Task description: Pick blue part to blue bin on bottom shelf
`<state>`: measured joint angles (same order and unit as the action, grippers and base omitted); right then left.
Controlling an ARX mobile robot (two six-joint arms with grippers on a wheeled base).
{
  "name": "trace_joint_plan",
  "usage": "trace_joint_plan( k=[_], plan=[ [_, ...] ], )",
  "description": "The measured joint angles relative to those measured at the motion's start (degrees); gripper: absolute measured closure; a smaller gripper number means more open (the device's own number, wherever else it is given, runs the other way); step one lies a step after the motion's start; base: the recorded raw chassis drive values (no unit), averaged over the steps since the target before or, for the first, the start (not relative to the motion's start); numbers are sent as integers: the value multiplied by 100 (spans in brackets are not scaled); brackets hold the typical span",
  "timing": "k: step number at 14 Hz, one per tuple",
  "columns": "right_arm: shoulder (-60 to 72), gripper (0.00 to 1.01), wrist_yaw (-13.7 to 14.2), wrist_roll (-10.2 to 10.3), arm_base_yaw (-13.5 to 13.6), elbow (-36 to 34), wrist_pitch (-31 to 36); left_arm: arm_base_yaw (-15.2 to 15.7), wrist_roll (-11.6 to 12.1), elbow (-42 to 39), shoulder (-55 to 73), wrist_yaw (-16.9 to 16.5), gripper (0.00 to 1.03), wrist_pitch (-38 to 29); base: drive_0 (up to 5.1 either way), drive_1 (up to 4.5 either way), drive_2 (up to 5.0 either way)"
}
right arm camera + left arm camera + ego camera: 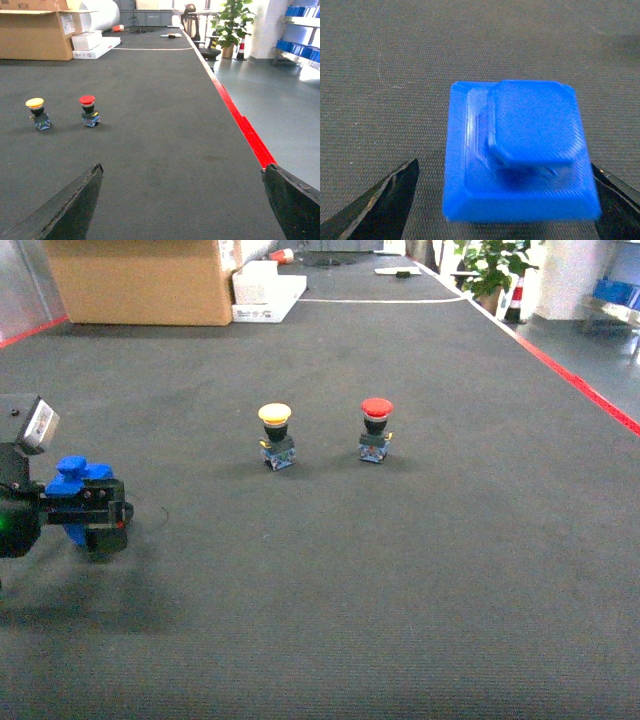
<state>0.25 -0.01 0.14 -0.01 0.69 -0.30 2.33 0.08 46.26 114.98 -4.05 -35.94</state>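
Two push buttons stand mid-mat, the yellow-capped button (275, 436) left of the red-capped button (376, 429). Far left, the left gripper (88, 512) sits low at the blue part (517, 152), fingers either side; it does not grip it yet. The right gripper (182, 200) is spread wide over bare dark mat (165, 150).

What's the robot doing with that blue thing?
The robot's left tool is down at the blue part on the dark mat, with its fingers on either side of it. It does not grip it yet. The right tool is open and empty. Two push buttons, yellow and red, stand untouched further off.
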Motion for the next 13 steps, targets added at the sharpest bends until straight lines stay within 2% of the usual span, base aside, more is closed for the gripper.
trace_joint_plan(
  k=[2,6,7,10,12,13],
  plan=[
    [0,3,0,0,0,0,0,4,11,498,470,26,6,125,0,0,0],
    [0,3,0,0,0,0,0,-22,28,741,702,61,50,96,0,0,0],
    [2,3,0,0,0,0,0,-63,17,732,702,63,57,35,0,0,0],
    [0,3,0,0,0,0,2,-87,-120,44,175,131,59,-332,0,0,0],
    [0,3,0,0,0,0,0,24,-190,-1165,-1394,127,59,-778,0,0,0],
    [2,3,-2,0,0,0,2,68,-195,-1799,-2516,212,59,-551,0,0,0]
  ],
)
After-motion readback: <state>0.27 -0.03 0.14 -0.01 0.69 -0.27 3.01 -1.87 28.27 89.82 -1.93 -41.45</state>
